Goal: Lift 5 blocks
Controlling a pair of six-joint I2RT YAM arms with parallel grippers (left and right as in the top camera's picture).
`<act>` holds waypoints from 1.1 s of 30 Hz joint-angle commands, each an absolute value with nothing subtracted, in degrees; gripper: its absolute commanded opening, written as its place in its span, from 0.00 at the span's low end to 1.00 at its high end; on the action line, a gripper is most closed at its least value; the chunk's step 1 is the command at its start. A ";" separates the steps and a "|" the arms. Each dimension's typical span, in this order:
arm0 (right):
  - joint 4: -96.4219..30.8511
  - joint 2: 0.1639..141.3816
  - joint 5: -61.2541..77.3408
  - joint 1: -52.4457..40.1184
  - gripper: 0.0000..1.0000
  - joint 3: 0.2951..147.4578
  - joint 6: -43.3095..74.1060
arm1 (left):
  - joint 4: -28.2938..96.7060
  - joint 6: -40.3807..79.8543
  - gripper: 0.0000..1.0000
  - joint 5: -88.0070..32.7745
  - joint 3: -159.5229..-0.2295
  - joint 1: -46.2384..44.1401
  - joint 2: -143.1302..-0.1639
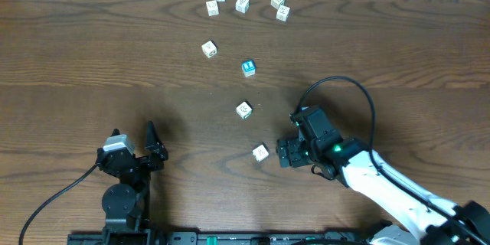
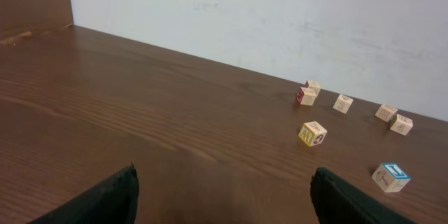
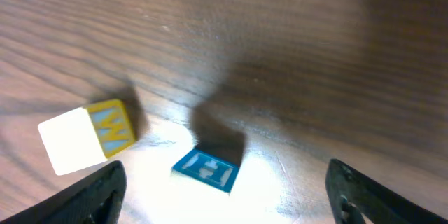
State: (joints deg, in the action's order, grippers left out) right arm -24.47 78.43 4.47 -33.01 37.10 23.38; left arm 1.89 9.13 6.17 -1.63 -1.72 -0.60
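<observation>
right gripper [image 1: 282, 153]: fingers wide apart, holding nothing | blue-sided block [image 3: 206, 168] flat on table [image 1: 92, 53] between them | yellow-faced block [image 3: 80, 136] just beside it | three other blocks [image 1: 243, 110] scattered mid-table, well apart | five pale cubes [image 1: 242, 4] clustered at far edge | left gripper [image 2: 222, 192]: wide open, empty

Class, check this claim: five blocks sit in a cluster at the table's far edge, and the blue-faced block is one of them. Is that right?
Not quite. Five blocks do sit in a cluster at the far edge of the table, but the blue-faced block is not one of them. It lies apart, nearer the middle. The overhead view shows this.
</observation>
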 commanded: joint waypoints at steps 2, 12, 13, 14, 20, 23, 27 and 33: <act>-29.54 75.94 2.44 -32.99 0.69 44.66 22.04 | 3.64 8.80 0.79 6.83 -0.23 -1.85 -0.27; -32.58 79.48 -0.51 -33.01 0.63 57.69 14.85 | 3.64 8.80 0.79 6.83 -0.23 -1.85 -0.27; -32.84 80.09 -0.38 -32.99 0.66 58.02 14.44 | 3.62 8.80 0.79 6.83 -0.23 -1.85 -0.27; -33.12 80.71 -0.38 -32.99 0.66 58.08 14.50 | 3.62 8.80 0.79 6.83 -0.23 -1.85 -0.27; -41.95 81.60 -4.51 -33.06 0.01 57.93 22.26 | 3.62 8.80 0.79 6.83 -0.23 -1.85 -0.27; -47.16 81.41 -8.47 -33.32 0.01 57.91 26.44 | 3.62 8.80 0.79 6.83 -0.23 -1.85 -0.27; -52.66 81.30 -8.10 -34.68 0.01 56.80 29.02 | 3.62 8.80 0.79 6.83 -0.23 -1.85 -0.27; -47.11 81.28 -5.19 -38.09 0.01 47.37 33.69 | 3.62 8.80 0.79 6.83 -0.23 -1.85 -0.27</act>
State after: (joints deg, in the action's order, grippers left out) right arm -48.95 81.65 -6.48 -36.51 51.68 29.45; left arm 1.91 9.13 6.15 -1.63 -1.72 -0.60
